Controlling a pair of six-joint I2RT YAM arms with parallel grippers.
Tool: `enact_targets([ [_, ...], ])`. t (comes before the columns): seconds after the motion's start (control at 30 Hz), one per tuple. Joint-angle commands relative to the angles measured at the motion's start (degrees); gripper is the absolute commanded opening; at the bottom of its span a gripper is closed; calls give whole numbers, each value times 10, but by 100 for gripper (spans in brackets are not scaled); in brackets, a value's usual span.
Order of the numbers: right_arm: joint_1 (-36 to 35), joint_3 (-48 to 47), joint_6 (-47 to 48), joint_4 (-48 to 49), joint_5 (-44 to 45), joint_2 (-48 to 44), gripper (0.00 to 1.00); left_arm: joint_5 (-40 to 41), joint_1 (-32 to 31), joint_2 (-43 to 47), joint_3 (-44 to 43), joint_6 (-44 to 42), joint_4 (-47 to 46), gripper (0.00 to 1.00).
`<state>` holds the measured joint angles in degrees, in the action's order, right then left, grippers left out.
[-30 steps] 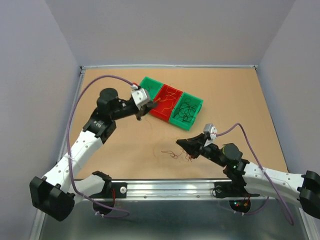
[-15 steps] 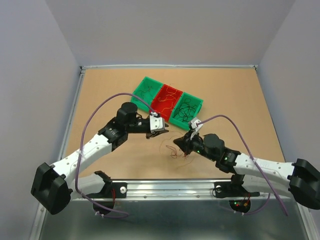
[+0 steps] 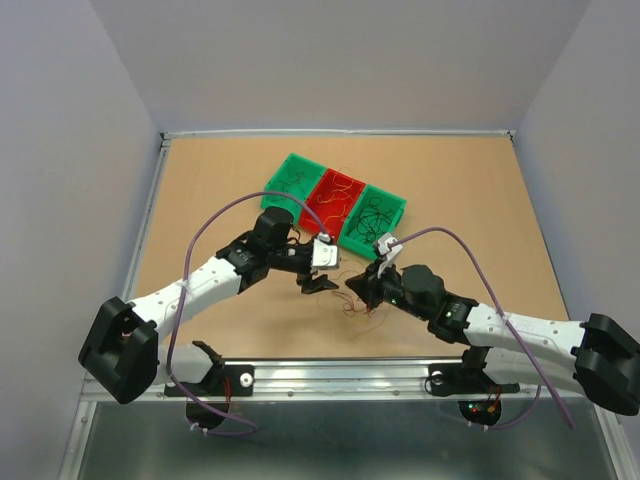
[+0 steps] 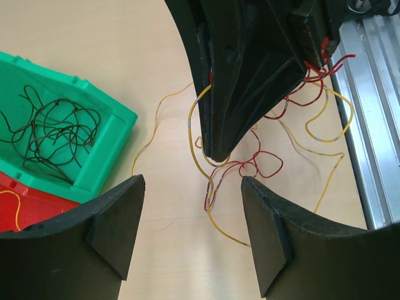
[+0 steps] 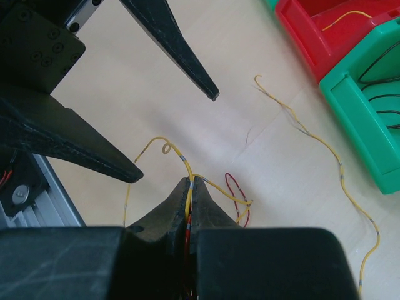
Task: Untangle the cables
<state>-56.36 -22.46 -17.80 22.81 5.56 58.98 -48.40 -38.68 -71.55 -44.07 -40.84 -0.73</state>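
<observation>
The cables (image 3: 356, 302) are a small tangle of thin yellow and red strands on the table's near middle. My right gripper (image 3: 352, 284) is shut on a yellow and a red strand, which run between its pads (image 5: 191, 182). From the left wrist its closed tip (image 4: 217, 152) points down onto the red and yellow loops (image 4: 256, 164). My left gripper (image 4: 190, 187) stands open well above the table, facing that tip, with a yellow strand's end lying between its fingers but nothing gripped. Its two fingers (image 5: 181, 56) flank the right gripper's tip.
Three joined bins sit at the back: green (image 3: 290, 178), red (image 3: 333, 200) and green (image 3: 373, 220), the last holding black strands (image 4: 53, 134). A loose yellow strand (image 5: 325, 147) lies between bins and tangle. A metal rail (image 3: 340, 378) runs along the near edge.
My left arm swung from the bins down to the tangle and its jaws opened. My right gripper shifted a little left, still shut on the strands.
</observation>
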Motion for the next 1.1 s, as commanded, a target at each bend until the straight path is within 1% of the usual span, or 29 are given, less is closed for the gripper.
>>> enact_targets([
  [0.0, -3, -40, 0, 12, 0, 2, 1, -32, -5, -6, -33, -13, 4, 74],
  [0.07, -3, -42, 0, 12, 0, 8, 0, -32, -6, -11, -40, -6, 4, 74],
  [0.13, -3, -43, 1, 13, -2, 13, 0, -28, -9, -23, -49, 8, 4, 71],
  [0.23, -3, -49, 1, 15, -7, 18, 1, -2, -20, -44, -57, 15, 4, 62],
  [0.3, -3, -49, 1, 18, -12, 18, 0, 22, -33, -61, -64, 17, 4, 44],
  [0.33, -3, -48, 0, 18, -13, 18, 1, 30, -38, -67, -66, 19, 4, 31],
  [0.37, -3, -47, 0, 18, -13, 16, 0, 40, -44, -77, -72, 24, 4, 0],
  [0.47, -3, -43, -1, 10, -12, 7, 0, 73, -44, -91, -84, 37, -1, 0],
  [0.5, -3, -43, -3, 5, -7, -2, 1, 85, -43, -92, -84, 57, -10, 0],
  [0.53, -3, -43, -9, -4, 1, -5, 1, 121, -42, -91, -83, 71, -22, 0],
  [0.57, -3, -45, -20, -34, 45, -10, 4, 136, -40, -85, -78, 82, -45, 0],
  [0.63, -3, -56, -56, -104, 111, -27, 4, 170, -18, -74, -69, 116, -71, 0],
  [0.67, -3, -56, -66, -123, 136, -36, 4, 179, -5, -68, -66, 130, -82, 0],
  [0.7, -2, -54, -85, -141, 177, -60, 4, 188, 20, -53, -62, 150, -99, 0],
  [0.73, -3, -53, -95, -157, 196, -76, 5, 191, 20, -46, -62, 164, -108, 0],
  [0.77, -3, -51, -103, -187, 211, -92, 13, 193, 50, -30, -59, 175, -122, 0],
  [0.8, -3, -44, -118, -201, 238, -132, 21, 196, 62, -22, -57, 183, -127, 0],
  [0.83, -3, -41, -124, -213, 253, -133, 26, 201, 75, -15, -56, 193, -132, 0],
  [0.87, -3, -32, -130, -230, 281, -174, 26, 217, 88, 3, -54, 204, -135, 0],
  [0.93, -3, -25, -143, -263, 308, -212, 25, 238, 98, 24, -52, 212, -139, 0],
  [0.97, -3, -22, -148, -291, 321, -250, 21, 247, 109, 50, -46, 221, -146, 0],
  [1.0, -3, -18, -153, -306, 351, -266, 20, 262, 114, 65, -42, 225, -150, 0],
  [1.07, -3, -16, -174, -352, 382, -313, 19, 270, 122, 108, -24, 233, -165, 0],
])
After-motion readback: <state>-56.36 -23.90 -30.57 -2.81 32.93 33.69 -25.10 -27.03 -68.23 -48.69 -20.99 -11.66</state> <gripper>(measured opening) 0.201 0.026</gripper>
